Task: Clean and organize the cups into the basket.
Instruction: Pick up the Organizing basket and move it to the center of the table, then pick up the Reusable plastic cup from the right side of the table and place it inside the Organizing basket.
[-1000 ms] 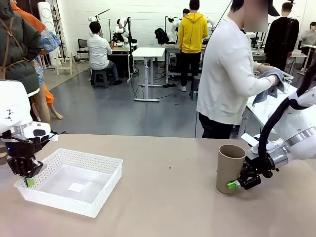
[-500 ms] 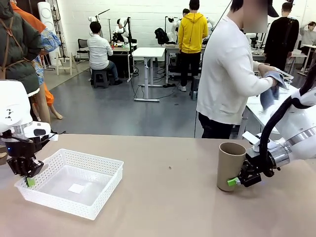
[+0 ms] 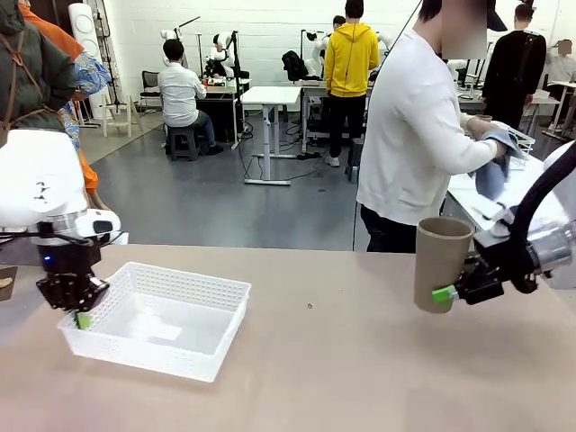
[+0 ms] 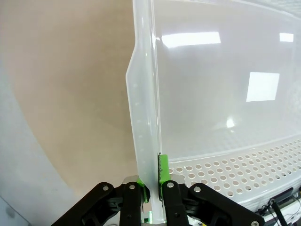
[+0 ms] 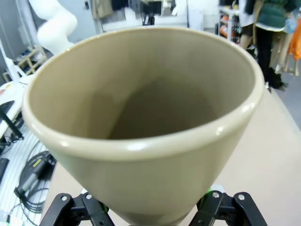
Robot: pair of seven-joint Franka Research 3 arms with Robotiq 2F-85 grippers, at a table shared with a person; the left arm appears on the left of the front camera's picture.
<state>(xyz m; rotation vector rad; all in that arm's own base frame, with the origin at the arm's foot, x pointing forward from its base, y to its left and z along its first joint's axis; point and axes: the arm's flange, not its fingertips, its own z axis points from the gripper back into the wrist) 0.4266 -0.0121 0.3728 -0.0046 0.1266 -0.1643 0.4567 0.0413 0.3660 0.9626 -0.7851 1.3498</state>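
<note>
Pinching the left-end wall of the shallow white perforated plastic basket (image 3: pixel 183 279) with the left gripper (image 3: pixel 83 317) in the front view, jaws closed tight on the wall. Basket sits toward the left edge of the light-brown tabletop (image 3: pixel 324 360), nothing inside. Near the right edge, holds the tall tan-brown tapered cup (image 3: pixel 440 261) upright in the right gripper (image 3: pixel 445 293), jaws spread wide around its lower part, green pad on the near side. The base is clear of the tabletop. Beyond the far edge, a person in a white top with a blue-grey cloth (image 3: pixel 492 175) in hand.

From the left wrist: green-padded fingers (image 4: pixel 162 172) squeezed on the basket's thin wall (image 4: pixel 143 117), one inside, one outside; glossy flat base with a white square patch (image 4: pixel 262 86).

From the right wrist: looks straight into the cup's open mouth (image 5: pixel 141 117), black fingers (image 5: pixel 217 207) on either side of its narrow lower end.
</note>
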